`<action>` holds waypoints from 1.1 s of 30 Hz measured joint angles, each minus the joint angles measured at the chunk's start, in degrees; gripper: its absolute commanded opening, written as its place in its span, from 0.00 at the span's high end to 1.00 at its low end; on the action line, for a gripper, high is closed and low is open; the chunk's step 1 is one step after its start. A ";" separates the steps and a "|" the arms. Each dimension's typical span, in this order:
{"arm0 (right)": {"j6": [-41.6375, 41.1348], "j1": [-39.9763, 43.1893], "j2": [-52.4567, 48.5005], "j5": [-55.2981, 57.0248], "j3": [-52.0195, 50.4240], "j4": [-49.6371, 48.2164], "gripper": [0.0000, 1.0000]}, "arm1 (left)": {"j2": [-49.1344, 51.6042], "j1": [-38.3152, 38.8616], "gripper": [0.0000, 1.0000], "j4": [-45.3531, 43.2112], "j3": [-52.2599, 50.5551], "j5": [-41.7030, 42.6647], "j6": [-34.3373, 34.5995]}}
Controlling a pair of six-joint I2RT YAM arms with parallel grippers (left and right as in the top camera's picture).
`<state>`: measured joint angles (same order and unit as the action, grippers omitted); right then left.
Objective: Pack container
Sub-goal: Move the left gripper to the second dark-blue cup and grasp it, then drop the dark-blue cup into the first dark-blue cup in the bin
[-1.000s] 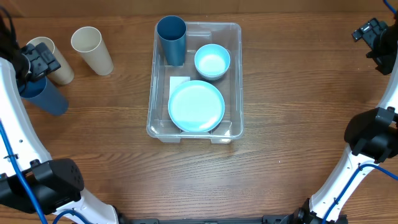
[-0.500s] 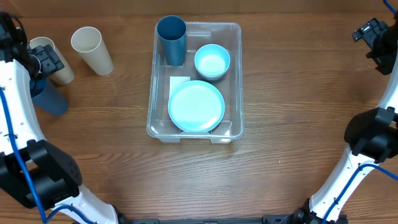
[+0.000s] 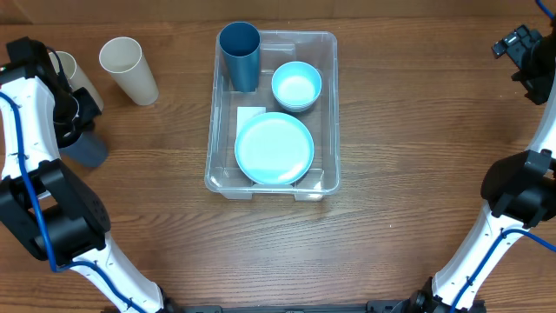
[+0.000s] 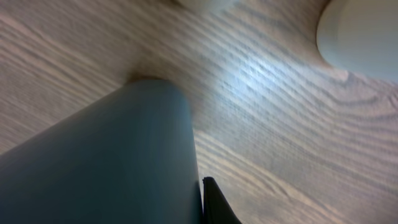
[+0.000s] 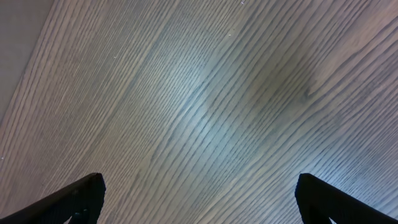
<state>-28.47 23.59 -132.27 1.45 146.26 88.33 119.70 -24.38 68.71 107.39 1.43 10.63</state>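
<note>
The clear container (image 3: pixel 328 104) sits mid-table and holds an upright dark blue cup (image 3: pixel 239 54), a light blue bowl (image 3: pixel 296 85) and a light blue plate (image 3: pixel 274 148) over its white label (image 3: pixel 249 116). At the left edge my left gripper (image 3: pixel 73 109) is shut on a second dark blue cup (image 3: pixel 87 149). That cup (image 4: pixel 106 162) fills the lower left of the left wrist view, with one black fingertip (image 4: pixel 214 204) pressed against its side; the other finger is hidden. My right gripper (image 3: pixel 519 43) hangs open at the far right, over bare wood (image 5: pixel 199 112).
Two beige cups stand left of the container, one (image 3: pixel 129 69) apart and one (image 3: pixel 83 84) right beside my left gripper. A beige cup base (image 4: pixel 367 34) shows near the held cup in the left wrist view. The arms' bases stand at the table's front edge, either side of the middle.
My left gripper has gone from open to shut on the dark blue cup, and the arm has swung in over it. The cup has shifted slightly right. The right arm is unmoved.
</note>
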 measured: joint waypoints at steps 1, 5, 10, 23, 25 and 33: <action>-0.02 -0.02 0.00 0.00 0.00 0.00 0.00 | -0.35 0.02 0.96 1.92 0.70 0.44 0.15; 0.00 -0.02 0.00 0.00 0.00 -0.02 0.00 | -8.02 1.73 0.96 10.88 4.98 2.08 0.20; -0.02 -0.02 0.00 0.00 0.00 -0.02 0.00 | -26.08 13.51 0.96 10.10 8.46 4.70 -0.28; -0.04 0.00 0.00 0.00 0.00 0.00 0.00 | -19.04 42.16 0.96 -14.56 9.22 -0.83 -3.63; -0.02 0.00 0.00 0.02 0.00 -0.02 0.00 | -15.78 42.16 0.96 -15.50 9.20 -1.14 -3.78; -0.02 0.00 0.00 0.00 0.00 -0.02 0.00 | -11.85 42.16 0.96 -19.32 9.16 -1.29 -3.78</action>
<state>-28.49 23.59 -132.27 1.45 146.26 88.31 107.85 17.78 49.39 116.55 0.14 6.85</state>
